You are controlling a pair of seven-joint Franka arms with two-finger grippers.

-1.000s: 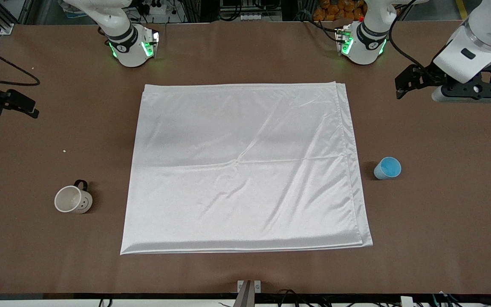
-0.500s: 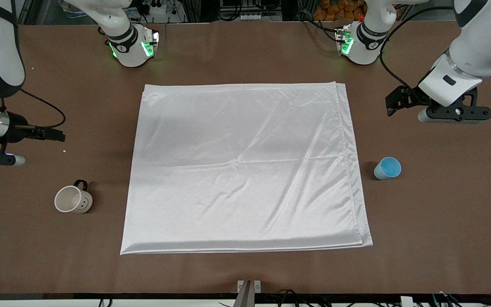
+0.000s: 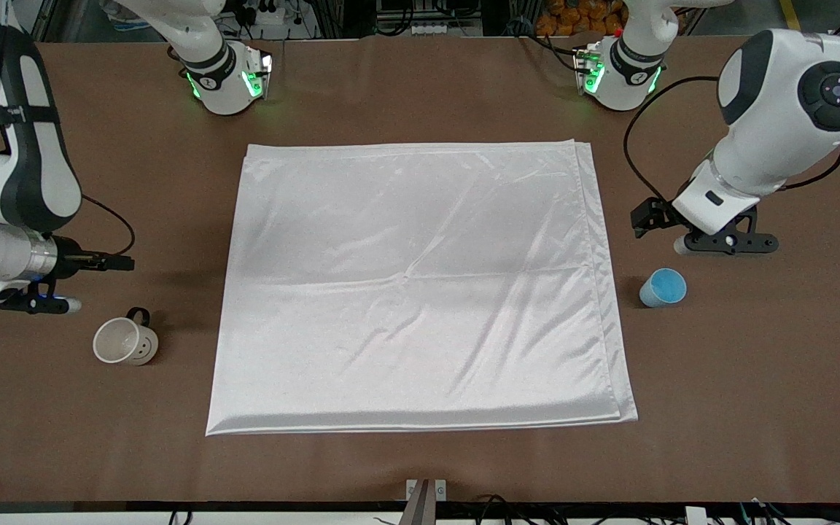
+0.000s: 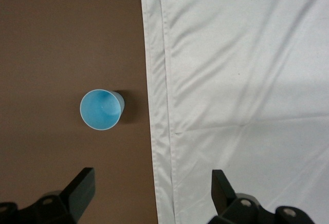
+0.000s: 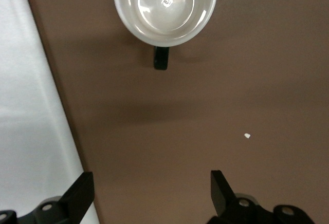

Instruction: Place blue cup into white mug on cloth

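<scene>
Both claws lower than before, spread, over bare brown table point(image 3: 420, 95).

The cloth point(image 3: 420, 288) lies mid-table. The blue cup point(image 3: 663, 288) stands just beside its edge toward the left arm's end; the white mug point(image 3: 125, 341) stands off it toward the right arm's end.

Your right wrist view cuts the mug point(image 5: 165, 9) rim at the edge, both wrist views crop the cloth point(image 4: 241, 95), front view partly hides each gripper's fingers under its arm.
</scene>
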